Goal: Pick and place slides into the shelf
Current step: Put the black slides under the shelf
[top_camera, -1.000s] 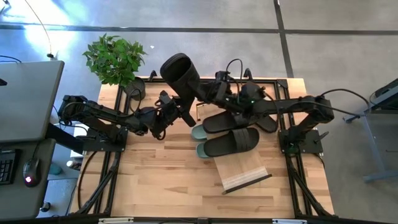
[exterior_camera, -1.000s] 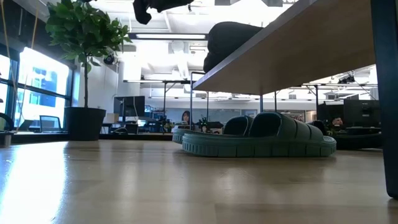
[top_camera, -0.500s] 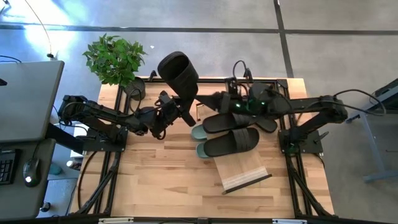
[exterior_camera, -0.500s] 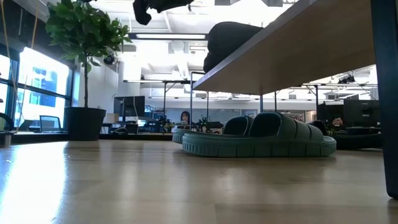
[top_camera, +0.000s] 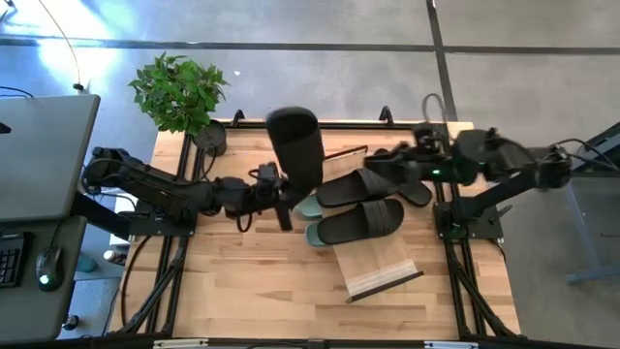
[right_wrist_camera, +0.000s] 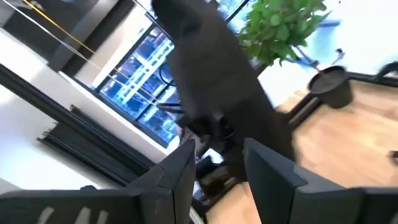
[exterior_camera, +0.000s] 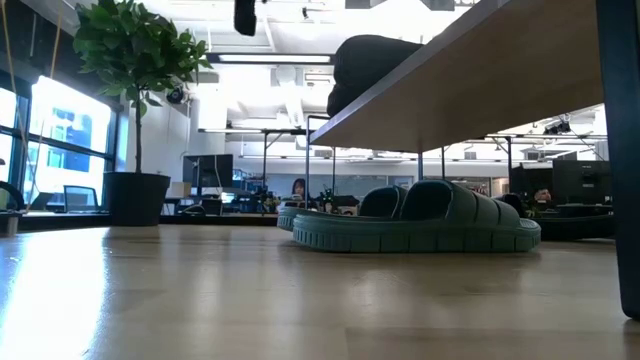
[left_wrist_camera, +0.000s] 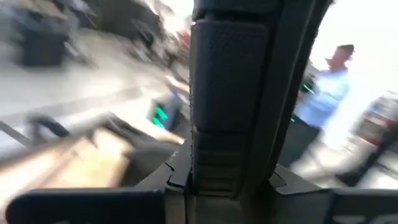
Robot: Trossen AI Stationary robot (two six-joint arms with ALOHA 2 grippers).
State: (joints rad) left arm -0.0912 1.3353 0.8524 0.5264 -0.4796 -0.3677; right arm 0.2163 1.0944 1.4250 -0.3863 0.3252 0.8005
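Observation:
My left gripper point(top_camera: 283, 197) is shut on a black slide point(top_camera: 294, 145) and holds it in the air above the table's middle. In the left wrist view the slide's ribbed sole point(left_wrist_camera: 229, 93) fills the centre. My right gripper point(right_wrist_camera: 217, 180) is open with nothing between its fingers. It hangs high over the shelf's far right end point(top_camera: 380, 165) and points at the held slide point(right_wrist_camera: 211, 81). Three black slides point(top_camera: 360, 186) point(top_camera: 360, 221) lie across the shelf's plank point(top_camera: 380, 269). Two sage-green slides point(exterior_camera: 420, 225) rest sole-down on the table under the plank point(exterior_camera: 470, 70). My left gripper pinches the black slide between its two fingers at one end point(left_wrist_camera: 217, 171), opposite the strap end point(top_camera: 291, 124). The fingers come level from the table's left. The slide is lifted clear of the table and of the shelf, and it rises from the fingers.
A potted plant point(top_camera: 179, 92) stands at the table's far left corner, also seen in the low view point(exterior_camera: 135, 60). Bare wood lies along the near half of the table point(top_camera: 252, 281). A desk with a mouse point(top_camera: 46, 281) stands beyond the left edge.
My right gripper has drawn back from the held slide toward the table's right edge and has sunk a little, staying open. My left gripper has turned and shifted toward the near edge. The black slide has swung from leaning toward the far left to pointing straight toward the far edge.

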